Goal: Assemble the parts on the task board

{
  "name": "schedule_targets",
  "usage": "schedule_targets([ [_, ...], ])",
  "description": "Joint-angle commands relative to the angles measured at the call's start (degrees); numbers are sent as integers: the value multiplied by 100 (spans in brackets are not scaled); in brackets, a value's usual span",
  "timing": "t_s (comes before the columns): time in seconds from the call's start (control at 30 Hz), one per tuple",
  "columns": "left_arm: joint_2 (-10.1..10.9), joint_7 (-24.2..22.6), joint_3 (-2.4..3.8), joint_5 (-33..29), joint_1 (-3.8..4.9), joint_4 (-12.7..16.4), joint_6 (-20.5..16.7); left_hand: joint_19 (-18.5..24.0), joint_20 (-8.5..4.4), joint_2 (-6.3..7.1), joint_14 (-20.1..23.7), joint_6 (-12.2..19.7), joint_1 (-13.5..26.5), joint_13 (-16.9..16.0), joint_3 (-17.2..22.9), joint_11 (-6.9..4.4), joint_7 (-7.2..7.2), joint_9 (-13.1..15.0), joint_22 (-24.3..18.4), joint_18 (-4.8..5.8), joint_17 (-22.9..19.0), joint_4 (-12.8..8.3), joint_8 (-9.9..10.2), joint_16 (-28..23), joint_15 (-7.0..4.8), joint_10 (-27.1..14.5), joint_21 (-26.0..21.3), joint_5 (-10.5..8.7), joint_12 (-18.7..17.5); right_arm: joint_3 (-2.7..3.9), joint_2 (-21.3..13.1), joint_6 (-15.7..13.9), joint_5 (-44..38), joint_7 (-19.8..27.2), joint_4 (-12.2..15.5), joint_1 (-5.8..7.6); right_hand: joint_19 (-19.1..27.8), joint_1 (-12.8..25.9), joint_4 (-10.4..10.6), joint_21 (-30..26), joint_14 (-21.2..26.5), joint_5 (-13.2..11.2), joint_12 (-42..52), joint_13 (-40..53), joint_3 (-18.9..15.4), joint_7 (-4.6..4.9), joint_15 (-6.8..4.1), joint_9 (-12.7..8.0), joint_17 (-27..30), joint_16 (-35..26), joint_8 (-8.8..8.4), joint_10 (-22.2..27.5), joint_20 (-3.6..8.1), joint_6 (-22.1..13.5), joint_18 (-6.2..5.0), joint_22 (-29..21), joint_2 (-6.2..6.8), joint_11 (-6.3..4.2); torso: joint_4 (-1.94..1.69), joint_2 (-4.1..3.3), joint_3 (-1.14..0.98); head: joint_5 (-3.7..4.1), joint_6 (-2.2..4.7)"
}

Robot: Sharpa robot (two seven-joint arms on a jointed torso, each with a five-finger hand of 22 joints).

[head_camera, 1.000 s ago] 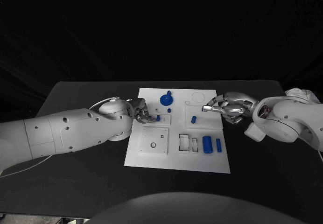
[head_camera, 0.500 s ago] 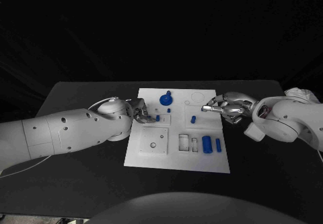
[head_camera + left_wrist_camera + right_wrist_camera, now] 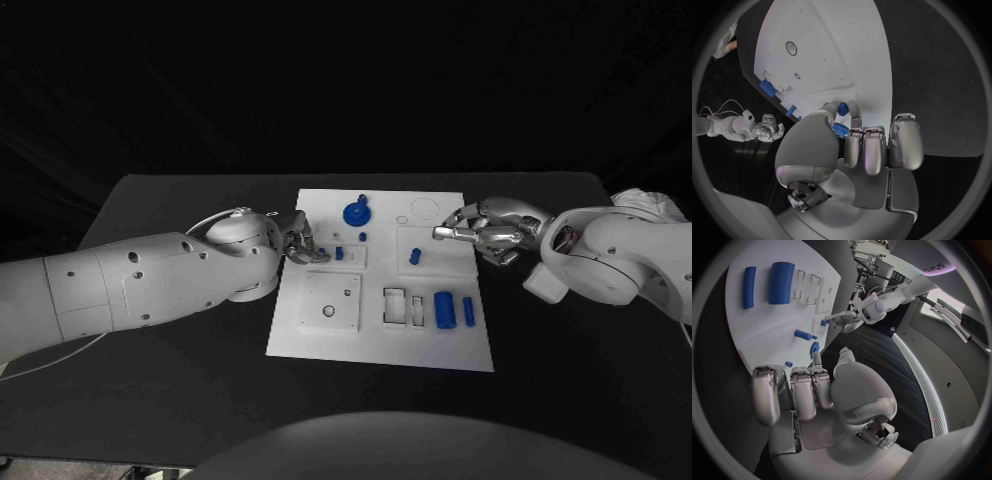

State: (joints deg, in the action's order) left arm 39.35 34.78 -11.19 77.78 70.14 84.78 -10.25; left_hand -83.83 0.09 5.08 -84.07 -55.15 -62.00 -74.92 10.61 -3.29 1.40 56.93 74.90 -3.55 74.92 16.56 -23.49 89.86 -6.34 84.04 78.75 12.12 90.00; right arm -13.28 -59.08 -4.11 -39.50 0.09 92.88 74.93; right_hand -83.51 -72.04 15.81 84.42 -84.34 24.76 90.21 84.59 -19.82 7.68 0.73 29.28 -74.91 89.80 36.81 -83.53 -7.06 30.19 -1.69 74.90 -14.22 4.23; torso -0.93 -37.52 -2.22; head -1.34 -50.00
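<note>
We see the white board (image 3: 382, 345) in the middle of the frame on the black table (image 3: 173, 400), with the job only partly done, as far as we can judge. A round blue piece (image 3: 355, 212) sits near the board's upper edge, with a tiny blue piece (image 3: 362, 236) just below it and a short blue peg (image 3: 414, 256) near the centre. Toward the lower right of the board lie a wide blue block (image 3: 444, 309) and a slim blue bar (image 3: 469, 311) side by side, loose beside the empty rectangular slots (image 3: 402, 306), so those seem still to be placed.

Our left hand (image 3: 303, 243) is at the board's left edge. In the left wrist view its thumb and a finger pinch a small blue pin (image 3: 841, 120) just at the board's raised block, so we take this as the step in hand: seating that pin.

Our right hand (image 3: 483, 230) hovers at the board's upper right edge with fingers curled in; we see nothing in it.
</note>
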Motion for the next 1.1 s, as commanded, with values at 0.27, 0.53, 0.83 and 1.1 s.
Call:
schedule_targets([
  [0.27,29,-35,-23,-4,-25,13,89,-5,47,27,-593,61,-64,-1508,-72,38,-5,32,484,27,1508,8,-62,14,44,596,-29,-36,0,-1,8,127,-18,15,-2,-12,23,-45,-23,-34,-566,23,-21,541,21,20,-13,-6,-1509,20,-28,-647,-1,-2,-38,1236,-5,-85,2,2,-3,-25,0],
  [0.53,41,-226,-23,-68,-25,47,99,15,57,90,-593,138,-73,-1508,-231,51,6,76,468,20,1508,15,-112,14,56,596,-73,-382,0,-1,14,139,-18,3,-6,-15,28,-48,-24,-38,-566,25,-21,541,22,21,-12,-6,-1509,20,-28,-647,-1,0,-39,1235,-5,-84,8,4,-5,-34,0],
  [0.83,159,-586,-23,-167,-23,131,-122,36,74,195,-593,202,-67,-1508,-414,71,25,88,457,13,1508,32,-135,14,76,596,-113,-680,0,-1,7,143,-19,-11,-9,-18,30,-57,-28,-40,-566,30,-21,541,27,21,-12,-5,-1509,20,-25,-647,-1,7,-40,1234,-6,-83,5,5,-5,-27,0],
  [1.1,365,-901,-22,-160,-18,330,-214,71,87,326,-593,310,-440,-1508,-511,73,52,100,434,0,1508,22,-157,14,85,596,-173,-793,0,-1,3,142,-19,-14,-10,-19,30,-57,-28,-40,-566,30,-21,541,27,21,-12,-5,-1509,20,-25,-647,-1,7,-40,1234,-6,-83,6,7,-7,-24,0],
])
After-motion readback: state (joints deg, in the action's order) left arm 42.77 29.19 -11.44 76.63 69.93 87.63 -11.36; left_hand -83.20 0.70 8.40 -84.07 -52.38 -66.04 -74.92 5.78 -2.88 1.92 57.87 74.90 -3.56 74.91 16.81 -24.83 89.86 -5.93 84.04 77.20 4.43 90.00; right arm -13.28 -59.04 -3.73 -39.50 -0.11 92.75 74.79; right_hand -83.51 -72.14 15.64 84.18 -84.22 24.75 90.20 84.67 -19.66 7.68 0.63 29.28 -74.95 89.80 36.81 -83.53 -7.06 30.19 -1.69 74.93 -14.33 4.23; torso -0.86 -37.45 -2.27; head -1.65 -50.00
